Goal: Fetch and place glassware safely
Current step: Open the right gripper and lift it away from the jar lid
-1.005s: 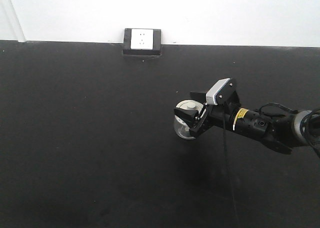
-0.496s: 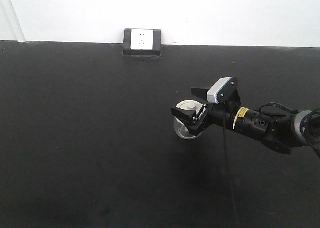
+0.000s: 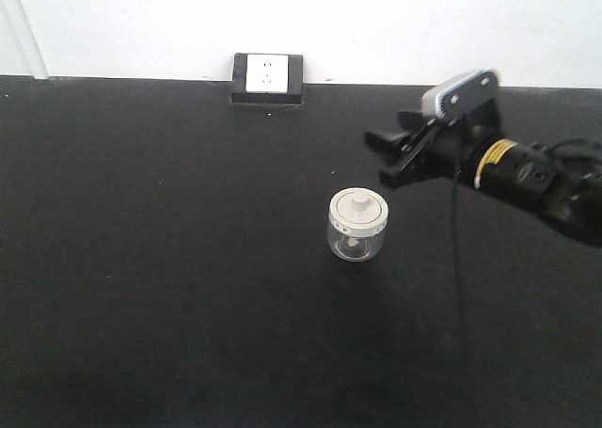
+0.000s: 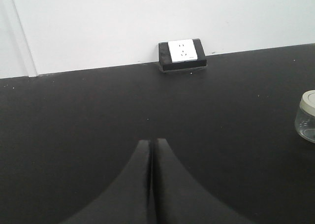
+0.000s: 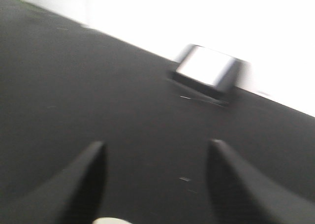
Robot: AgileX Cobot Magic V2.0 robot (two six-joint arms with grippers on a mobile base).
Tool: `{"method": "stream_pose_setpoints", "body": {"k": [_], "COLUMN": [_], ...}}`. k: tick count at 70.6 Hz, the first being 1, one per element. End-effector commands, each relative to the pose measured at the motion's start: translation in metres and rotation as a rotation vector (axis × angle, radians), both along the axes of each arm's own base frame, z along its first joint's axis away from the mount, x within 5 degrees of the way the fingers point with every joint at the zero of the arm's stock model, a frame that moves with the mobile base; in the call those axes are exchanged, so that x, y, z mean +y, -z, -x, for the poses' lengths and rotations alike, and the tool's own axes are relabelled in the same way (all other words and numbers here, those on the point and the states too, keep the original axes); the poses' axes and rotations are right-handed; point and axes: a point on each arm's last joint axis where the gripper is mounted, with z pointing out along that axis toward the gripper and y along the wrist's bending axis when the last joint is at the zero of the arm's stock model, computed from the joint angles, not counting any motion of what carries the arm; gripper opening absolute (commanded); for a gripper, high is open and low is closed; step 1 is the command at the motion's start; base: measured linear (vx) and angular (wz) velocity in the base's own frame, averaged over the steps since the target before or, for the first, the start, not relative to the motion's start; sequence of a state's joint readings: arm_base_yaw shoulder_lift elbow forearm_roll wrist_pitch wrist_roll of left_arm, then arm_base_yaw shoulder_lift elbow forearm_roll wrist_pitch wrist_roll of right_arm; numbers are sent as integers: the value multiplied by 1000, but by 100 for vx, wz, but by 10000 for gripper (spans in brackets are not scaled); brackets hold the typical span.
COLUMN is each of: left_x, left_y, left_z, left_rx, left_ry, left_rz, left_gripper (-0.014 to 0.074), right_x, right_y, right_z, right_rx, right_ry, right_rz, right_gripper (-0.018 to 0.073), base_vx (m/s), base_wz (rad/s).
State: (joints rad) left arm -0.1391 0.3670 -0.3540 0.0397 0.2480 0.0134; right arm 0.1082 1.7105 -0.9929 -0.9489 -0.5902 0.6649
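Front view: a small clear glass jar (image 3: 357,225) with a cream-white knobbed lid (image 3: 358,211) stands upright and alone on the black table (image 3: 169,259), just right of centre. The right gripper (image 3: 388,157) hangs at about two o'clock from the jar, clear of it, its black fingers spread apart and holding nothing; a grey-white camera module (image 3: 459,91) rides on top of the arm. A black-framed white wall socket (image 3: 268,76) sits at the table's far edge, at roughly eleven o'clock from the jar, against the white wall (image 3: 376,23).

Left wrist view: the left gripper (image 4: 151,150) has its two dark fingers pressed together, tips meeting, with nothing between them. The jar (image 4: 307,116) shows at the frame's three o'clock edge, partly cut off, well apart from the fingers. The socket (image 4: 182,52) lies at about one o'clock from the fingertips, by the wall.

Right wrist view: the picture is blurred. Two dark fingers (image 5: 83,177) stand wide apart over the tabletop. A pale sliver at the bottom edge, six o'clock, is probably the lid (image 5: 112,221). The socket (image 5: 209,69) appears smeared at one o'clock.
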Motion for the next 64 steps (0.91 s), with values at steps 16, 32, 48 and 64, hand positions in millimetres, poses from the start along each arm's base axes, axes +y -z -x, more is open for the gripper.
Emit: {"method": "stream_pose_setpoints", "body": {"k": [16,32,48,64], "left_x": [-1,-1,-1,-1], "left_y": [-15,-15,-15,-15], "left_z": [-1,-1,-1,-1], "left_rx": [-88,-88,-88,-88], "left_ry": [9,9,9,9], "left_rz": [25,25,25,25], "left_gripper": [-7,-7,-7,-7], "right_x": [-31,-47,-55,-60], "right_y": [-85,-83,-75,-64], "right_z": [59,111,159,203], "right_rx": [-44,-9,-23,-79], "right_ry": [290,406,443,441], "right_rz": [-45,-21,-34,-49], "right_gripper": [-9,-4,-3,-3], "base_vx": [0,0,0,0], "base_wz": [0,0,0,0]}}
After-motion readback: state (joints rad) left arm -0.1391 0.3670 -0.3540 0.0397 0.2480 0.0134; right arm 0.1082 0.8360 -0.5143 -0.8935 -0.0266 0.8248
